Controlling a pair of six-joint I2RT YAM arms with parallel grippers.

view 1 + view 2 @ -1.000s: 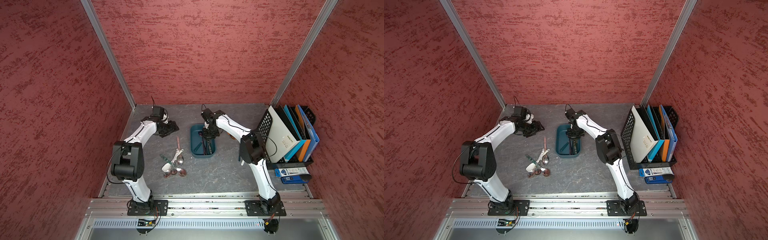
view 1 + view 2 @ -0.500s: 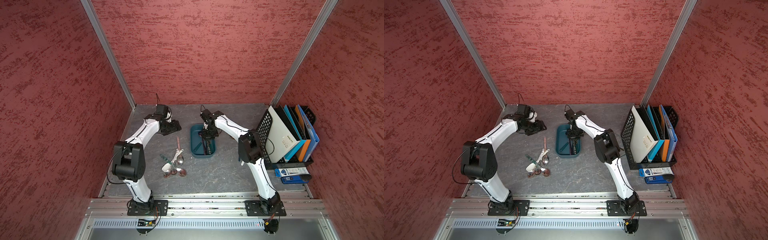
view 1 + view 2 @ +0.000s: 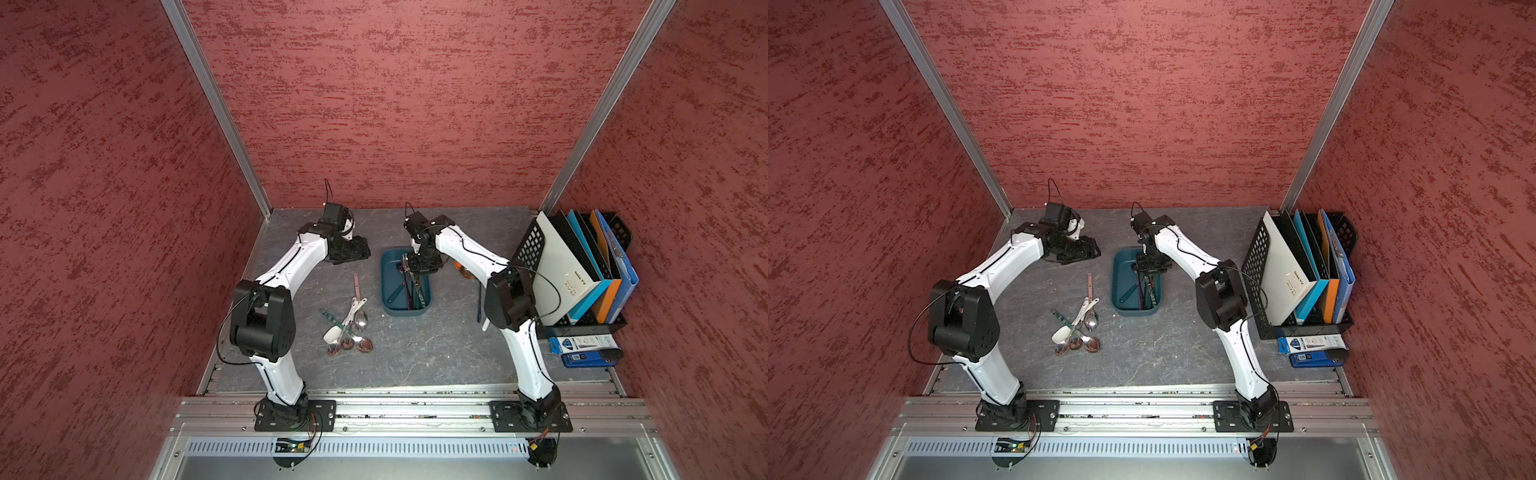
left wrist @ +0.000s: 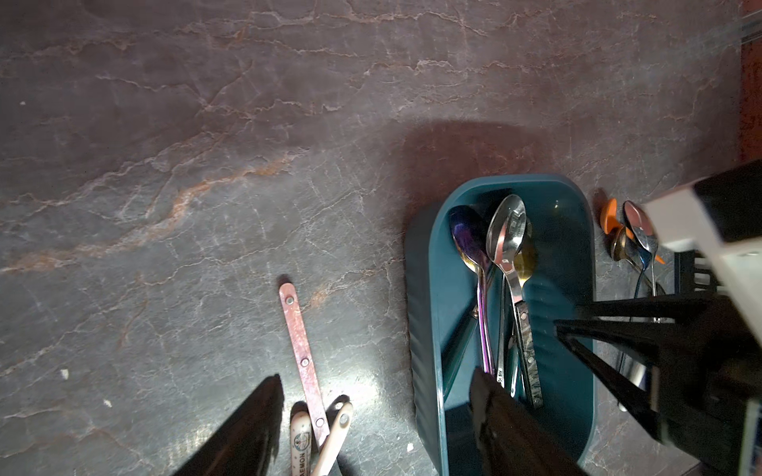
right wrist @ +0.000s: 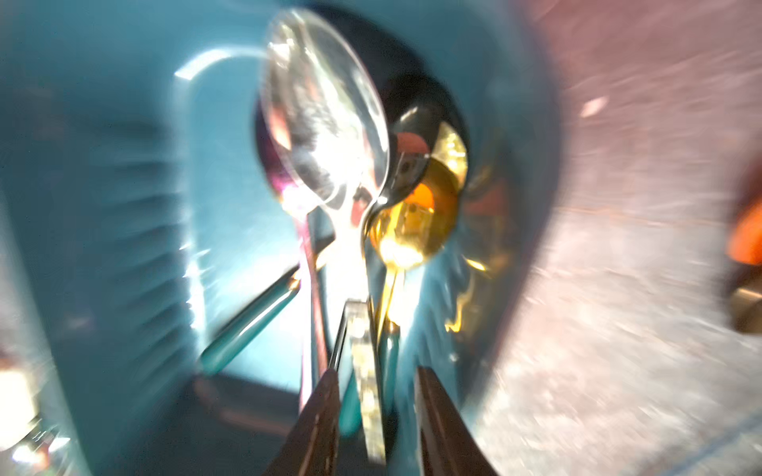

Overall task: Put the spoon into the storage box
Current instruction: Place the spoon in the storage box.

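Right hand (image 5: 375, 371) hung spread in the storage box (image 3: 388, 274), straddling the handle of the spoon (image 5: 325, 111); left hand (image 4: 375, 374) was spread above the worktop (image 4: 206, 123).

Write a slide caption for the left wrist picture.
Spoons gathered in the teal storage box; a pink handle lies on the grey tabletop beside it.

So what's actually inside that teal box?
Several spoons lie lengthwise in the storage box: a silver spoon on top, a purple-tinted spoon beside it, a gold spoon partly beneath. The right hand above hides part of the pile, so I can't count them.
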